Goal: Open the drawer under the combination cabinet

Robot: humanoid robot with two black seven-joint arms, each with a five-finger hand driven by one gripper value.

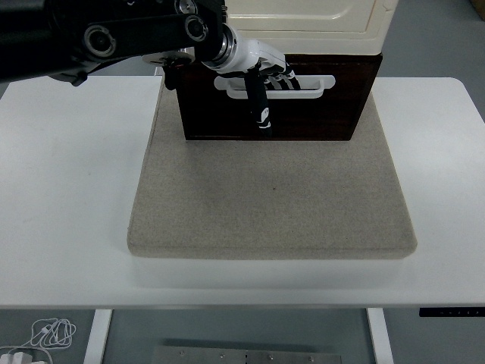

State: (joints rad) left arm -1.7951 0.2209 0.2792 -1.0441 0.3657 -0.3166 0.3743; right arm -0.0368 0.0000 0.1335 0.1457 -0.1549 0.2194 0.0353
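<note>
The combination cabinet has a cream upper part and stands at the back of a beige mat. Under it sits the dark brown drawer, its front facing me, with a white handle across the top. My left hand reaches in from the upper left, its four fingers hooked into the handle slot and the thumb hanging down over the drawer front. The drawer front stands slightly proud of the cabinet. My right arm does not show.
The white table extends on both sides of the mat. My black left arm crosses the top left corner. A white cable lies on the floor at lower left.
</note>
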